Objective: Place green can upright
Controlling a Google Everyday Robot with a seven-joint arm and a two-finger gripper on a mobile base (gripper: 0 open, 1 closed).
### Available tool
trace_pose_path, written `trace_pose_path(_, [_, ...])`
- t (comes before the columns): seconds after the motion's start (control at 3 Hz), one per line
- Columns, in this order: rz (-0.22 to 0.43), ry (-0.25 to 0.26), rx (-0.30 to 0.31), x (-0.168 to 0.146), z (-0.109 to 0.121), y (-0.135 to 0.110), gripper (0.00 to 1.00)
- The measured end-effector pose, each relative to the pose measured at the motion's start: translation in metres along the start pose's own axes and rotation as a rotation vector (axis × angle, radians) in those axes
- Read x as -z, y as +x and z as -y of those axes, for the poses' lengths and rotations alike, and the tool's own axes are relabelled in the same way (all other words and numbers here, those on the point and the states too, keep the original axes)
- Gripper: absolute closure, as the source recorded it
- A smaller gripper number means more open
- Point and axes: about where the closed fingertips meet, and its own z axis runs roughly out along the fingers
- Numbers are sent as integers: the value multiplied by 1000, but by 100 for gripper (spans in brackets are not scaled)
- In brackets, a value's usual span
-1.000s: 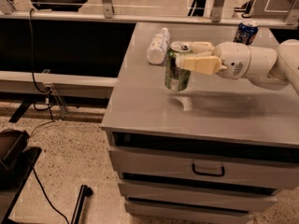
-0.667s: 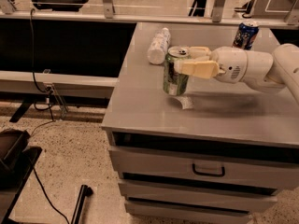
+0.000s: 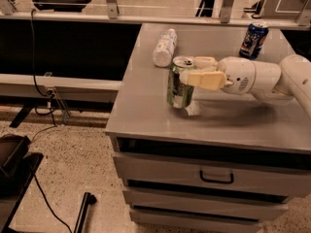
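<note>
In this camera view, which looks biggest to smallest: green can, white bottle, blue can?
1. green can, nearest the camera, gripped around its top by the hand reaching in from the right.
2-3. white bottle and blue can look about alike, both farther back: no ranking.

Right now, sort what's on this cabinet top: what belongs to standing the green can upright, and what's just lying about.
Job in hand:
- green can, just above the cabinet top
- gripper, fingers closed on the can's upper part

Lying about:
- white plastic bottle, on its side behind the can
- blue can, upright at the far back corner
</note>
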Motion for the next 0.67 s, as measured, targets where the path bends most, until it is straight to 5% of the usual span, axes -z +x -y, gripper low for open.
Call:
trace_pose_path(0.33, [-3, 17, 20, 13, -10, -7, 100])
trace_pose_path(0.67, [-24, 50, 45, 42, -17, -11, 81])
